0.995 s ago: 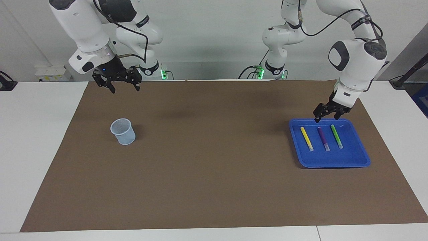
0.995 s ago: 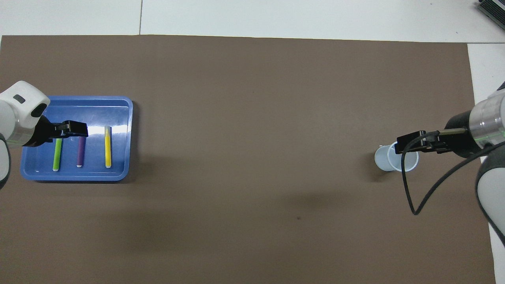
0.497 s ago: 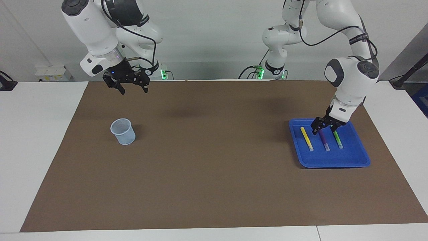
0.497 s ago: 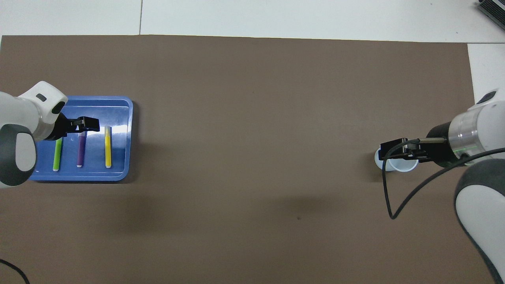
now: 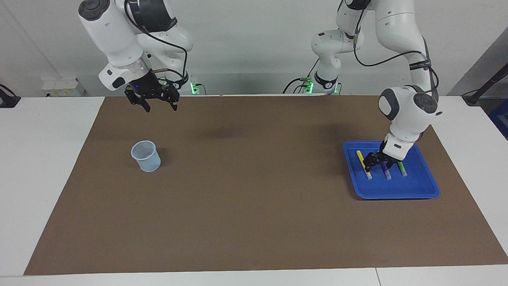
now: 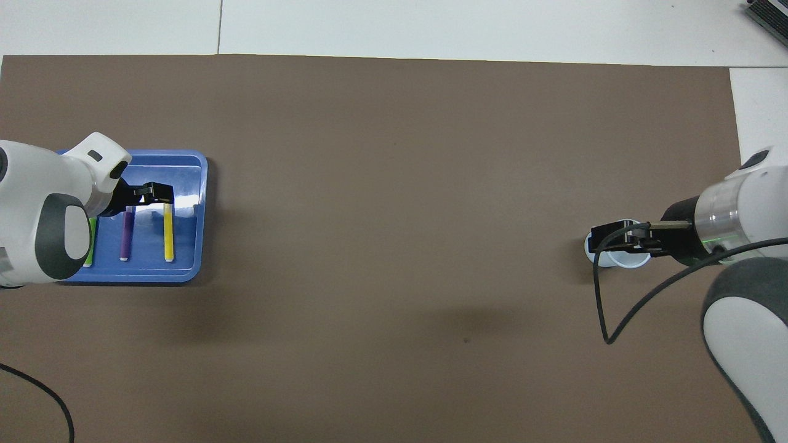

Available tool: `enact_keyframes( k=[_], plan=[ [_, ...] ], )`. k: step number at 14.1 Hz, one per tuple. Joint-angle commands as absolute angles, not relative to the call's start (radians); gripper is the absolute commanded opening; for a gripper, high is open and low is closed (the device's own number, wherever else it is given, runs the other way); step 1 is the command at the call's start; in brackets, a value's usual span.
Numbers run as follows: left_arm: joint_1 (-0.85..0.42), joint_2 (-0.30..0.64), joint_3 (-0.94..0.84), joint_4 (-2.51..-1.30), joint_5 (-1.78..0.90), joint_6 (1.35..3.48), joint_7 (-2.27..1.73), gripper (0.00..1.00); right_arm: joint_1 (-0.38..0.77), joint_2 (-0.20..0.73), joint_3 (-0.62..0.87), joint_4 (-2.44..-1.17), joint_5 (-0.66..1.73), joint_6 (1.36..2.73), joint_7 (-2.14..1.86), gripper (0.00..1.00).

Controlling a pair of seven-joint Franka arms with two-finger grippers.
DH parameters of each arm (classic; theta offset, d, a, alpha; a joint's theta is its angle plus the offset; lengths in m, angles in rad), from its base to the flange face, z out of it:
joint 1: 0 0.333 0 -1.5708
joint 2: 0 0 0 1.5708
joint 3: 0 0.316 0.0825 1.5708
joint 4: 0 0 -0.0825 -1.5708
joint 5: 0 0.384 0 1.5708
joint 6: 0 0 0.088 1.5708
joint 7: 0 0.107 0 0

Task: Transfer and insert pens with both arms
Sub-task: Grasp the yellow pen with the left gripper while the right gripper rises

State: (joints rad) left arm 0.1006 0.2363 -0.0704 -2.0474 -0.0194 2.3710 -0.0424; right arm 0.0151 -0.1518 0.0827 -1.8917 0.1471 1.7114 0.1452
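Pens lie side by side in the blue tray (image 5: 420,190) at my left arm's end of the bench, long axes running six to twelve. My left gripper (image 5: 378,162), jaws parted, is low between the yellow pen (image 6: 168,234) and purple pen (image 6: 125,237). My right gripper (image 5: 156,102), jaws wide, waits above the mesh cup (image 5: 146,156).

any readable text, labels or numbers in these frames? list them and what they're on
None readable.
Left arm's black wrist band: pale lettering, too small to read.
Right arm's black band: pale lettering, too small to read.
Pens, blue tray, mesh cup: no print visible.
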Motion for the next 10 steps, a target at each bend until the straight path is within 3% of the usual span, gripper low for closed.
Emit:
enact_keyframes(
  k=[1,6,10],
  plan=[
    [0.106,0.238,-0.071,-2.074,-0.029,2.399,-0.031,1.00,0.031,-0.181,0.086,-1.933,0.170,1.749,0.155,1.00],
    [0.098,0.250,-0.071,-2.121,-0.031,2.425,-0.044,0.98,0.031,-0.179,0.086,-1.944,0.213,1.750,0.195,1.00],
    [0.095,0.252,-0.071,-2.152,-0.031,2.456,-0.064,0.85,0.031,-0.181,0.084,-1.962,0.279,1.789,0.221,1.00]
  ],
)
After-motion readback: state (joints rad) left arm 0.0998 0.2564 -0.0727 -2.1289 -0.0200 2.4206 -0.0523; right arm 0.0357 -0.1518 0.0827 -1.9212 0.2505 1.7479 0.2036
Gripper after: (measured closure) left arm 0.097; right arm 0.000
